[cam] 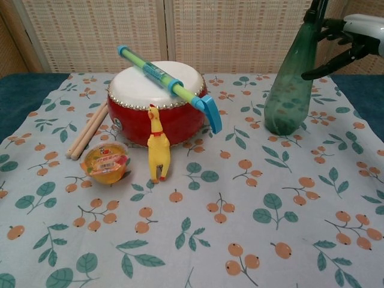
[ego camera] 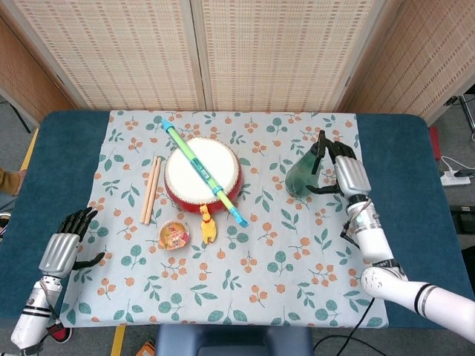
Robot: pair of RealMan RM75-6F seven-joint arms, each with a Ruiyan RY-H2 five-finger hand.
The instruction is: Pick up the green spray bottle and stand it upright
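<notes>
The green spray bottle [ego camera: 303, 178] [cam: 288, 90] stands upright on the floral cloth at the right side, its dark nozzle at the top. My right hand [ego camera: 345, 172] [cam: 354, 33] is just to the right of the bottle's neck with its fingers spread apart and nothing held; the fingertips stay close to the nozzle. My left hand [ego camera: 63, 248] rests low at the table's left edge, its thumb and fingertips over the cloth's edge, holding nothing and far from the bottle.
A red drum [ego camera: 202, 174] [cam: 156, 102] with a blue-green toy water pump across it sits in the middle. Two wooden drumsticks [ego camera: 151, 190] lie to its left. A yellow rubber chicken [cam: 158, 147] and a jelly cup [cam: 106, 162] lie in front.
</notes>
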